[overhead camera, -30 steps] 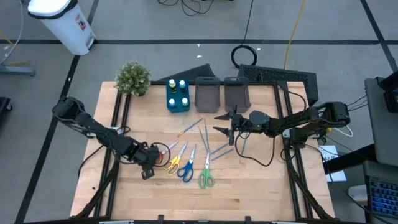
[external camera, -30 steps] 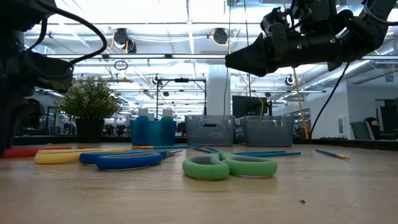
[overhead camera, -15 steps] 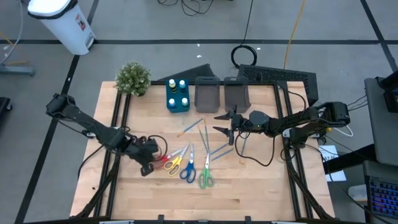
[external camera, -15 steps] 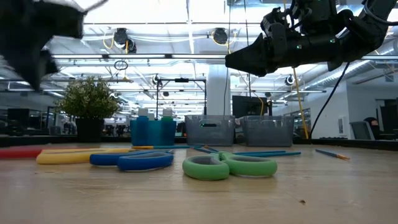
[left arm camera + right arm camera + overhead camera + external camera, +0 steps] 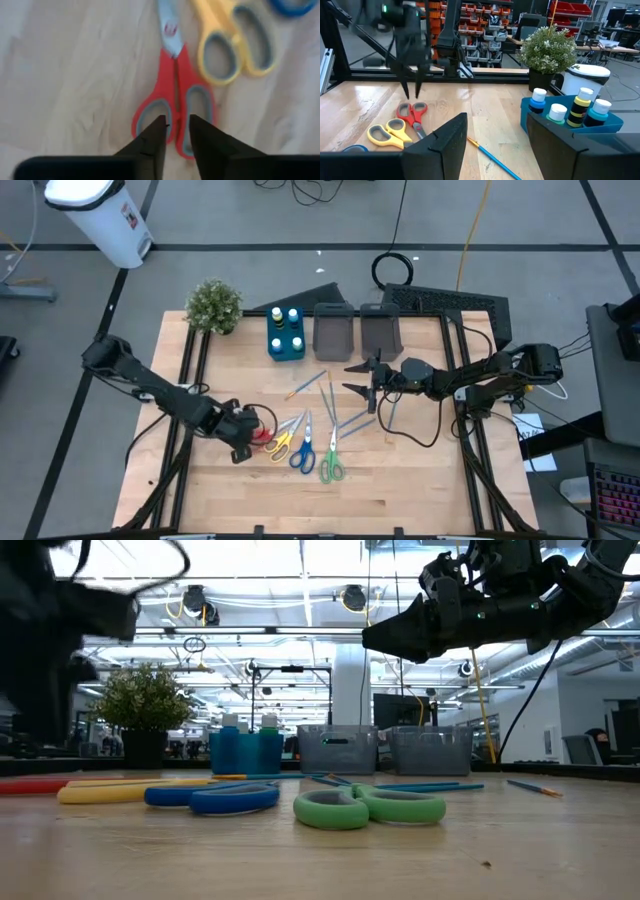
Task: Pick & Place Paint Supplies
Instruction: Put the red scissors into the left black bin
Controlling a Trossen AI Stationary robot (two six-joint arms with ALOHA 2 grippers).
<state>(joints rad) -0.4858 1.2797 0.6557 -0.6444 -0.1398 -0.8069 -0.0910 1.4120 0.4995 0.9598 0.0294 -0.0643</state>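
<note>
Red-handled scissors (image 5: 262, 435) lie flat on the wooden table beside yellow (image 5: 280, 442), blue (image 5: 302, 452) and green scissors (image 5: 330, 465). My left gripper (image 5: 176, 121) points steeply down just above the red scissors' handle loops (image 5: 175, 105). Its fingers are a narrow gap apart and hold nothing; the right wrist view shows its tips (image 5: 412, 95) clear of the scissors (image 5: 414, 112). Thin brushes (image 5: 330, 395) lie scattered mid-table. My right gripper (image 5: 352, 377) hovers level and open over the brushes, holding nothing.
A blue bin (image 5: 286, 335) holding capped bottles (image 5: 570, 112) stands at the back, with two grey bins (image 5: 334, 330) (image 5: 380, 330) to its right and a potted plant (image 5: 214, 305) to its left. Bare wood lies along the near edge.
My left gripper has risen off the table above the red scissors and tipped a little. The blue scissors have slid slightly toward the right. My right arm has kept still.
</note>
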